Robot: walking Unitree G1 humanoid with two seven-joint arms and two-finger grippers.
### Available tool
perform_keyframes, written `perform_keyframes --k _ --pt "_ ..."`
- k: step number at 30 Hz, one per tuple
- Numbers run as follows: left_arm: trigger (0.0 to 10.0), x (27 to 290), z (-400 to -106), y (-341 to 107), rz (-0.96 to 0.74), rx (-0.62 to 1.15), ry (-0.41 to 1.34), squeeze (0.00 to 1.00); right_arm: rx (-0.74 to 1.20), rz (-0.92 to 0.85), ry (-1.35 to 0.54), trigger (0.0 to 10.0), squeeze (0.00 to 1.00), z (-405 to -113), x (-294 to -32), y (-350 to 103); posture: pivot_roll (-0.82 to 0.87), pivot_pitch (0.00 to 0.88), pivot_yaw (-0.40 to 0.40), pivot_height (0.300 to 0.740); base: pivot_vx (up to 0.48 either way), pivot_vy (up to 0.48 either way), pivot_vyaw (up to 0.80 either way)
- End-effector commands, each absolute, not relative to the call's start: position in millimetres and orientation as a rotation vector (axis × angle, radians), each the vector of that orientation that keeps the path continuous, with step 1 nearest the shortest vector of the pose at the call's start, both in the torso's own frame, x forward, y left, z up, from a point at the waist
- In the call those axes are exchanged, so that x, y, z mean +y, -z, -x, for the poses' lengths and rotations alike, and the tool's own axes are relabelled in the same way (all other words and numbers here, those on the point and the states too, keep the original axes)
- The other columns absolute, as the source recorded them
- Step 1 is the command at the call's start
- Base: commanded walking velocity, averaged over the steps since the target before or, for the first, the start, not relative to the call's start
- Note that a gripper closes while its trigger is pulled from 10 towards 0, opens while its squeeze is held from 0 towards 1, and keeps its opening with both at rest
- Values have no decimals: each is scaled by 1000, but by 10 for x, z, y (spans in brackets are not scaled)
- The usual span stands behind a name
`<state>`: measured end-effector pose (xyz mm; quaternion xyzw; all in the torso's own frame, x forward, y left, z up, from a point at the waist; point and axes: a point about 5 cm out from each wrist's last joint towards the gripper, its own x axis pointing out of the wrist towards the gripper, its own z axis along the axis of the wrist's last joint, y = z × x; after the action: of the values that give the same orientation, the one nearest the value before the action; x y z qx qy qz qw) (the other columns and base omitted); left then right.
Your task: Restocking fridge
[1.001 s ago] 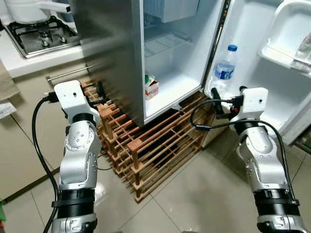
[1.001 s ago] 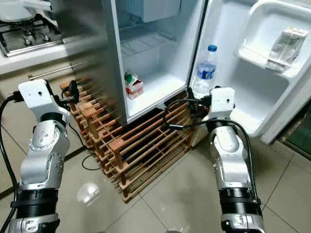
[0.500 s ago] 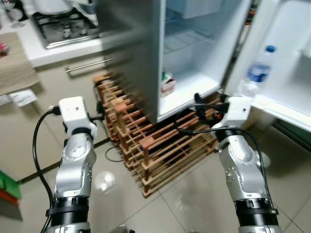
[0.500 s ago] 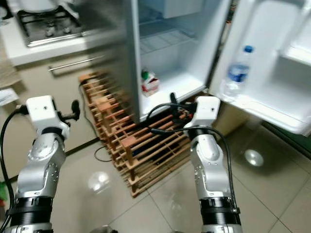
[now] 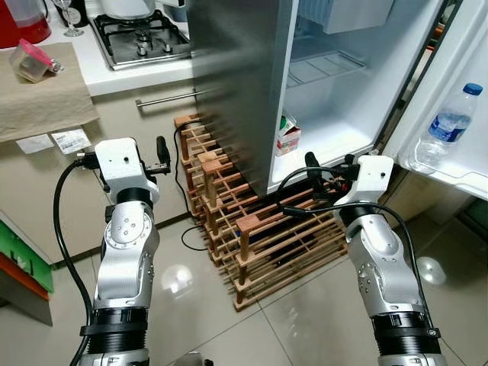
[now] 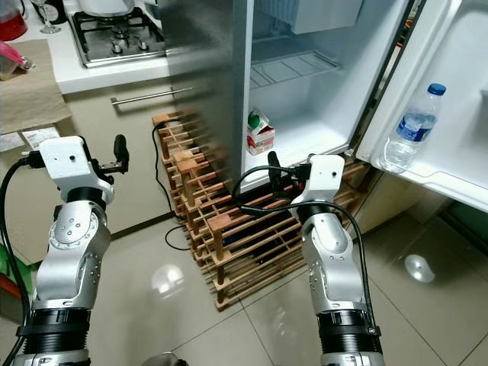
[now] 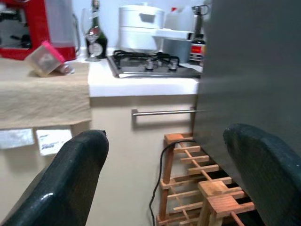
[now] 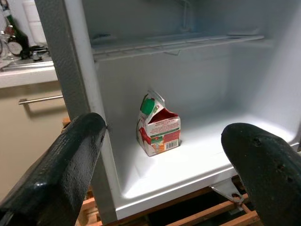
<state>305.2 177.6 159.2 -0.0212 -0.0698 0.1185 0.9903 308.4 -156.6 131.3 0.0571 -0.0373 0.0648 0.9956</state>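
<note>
I judge I am between loads: both grippers carry nothing. The left gripper [image 7: 155, 174] has its fingers spread wide and faces the counter [image 5: 145, 72] left of the fridge [image 5: 236, 76]. The right gripper [image 8: 160, 165], also spread, faces the fridge's low shelf, where a carton [image 8: 157, 125] stands upright. A bottle [image 5: 446, 126] sits in the open door's rack. Next I need to locate stock to fetch. A wooden rack [image 5: 259, 229] stands on the tiled floor under the fridge.
</note>
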Motion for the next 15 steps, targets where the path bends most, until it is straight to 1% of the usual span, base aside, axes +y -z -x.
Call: perform_keyframes --k 1,2,8,15 --pt "10000 1810 -3038 -1637 43 -166 -262 0 -69 -124 -146 10000 16 -3109 -1547 -1330 -71 0 -26 740 0 480 413" --pt "10000 1789 -3033 -1634 42 -169 -259 0 -68 -121 -148 10000 16 -3116 -1549 -1332 -70 0 -28 740 0 476 406" --pt "10000 1712 -3084 -1613 31 -141 -207 0 -80 -125 -145 10000 20 -3139 -1543 -1352 -67 0 -21 740 0 0 410" --pt "10000 1787 -3095 -1529 14 -93 -233 0 -91 -127 -143 10000 24 -3116 -1532 -1354 -68 0 -9 740 0 0 411"
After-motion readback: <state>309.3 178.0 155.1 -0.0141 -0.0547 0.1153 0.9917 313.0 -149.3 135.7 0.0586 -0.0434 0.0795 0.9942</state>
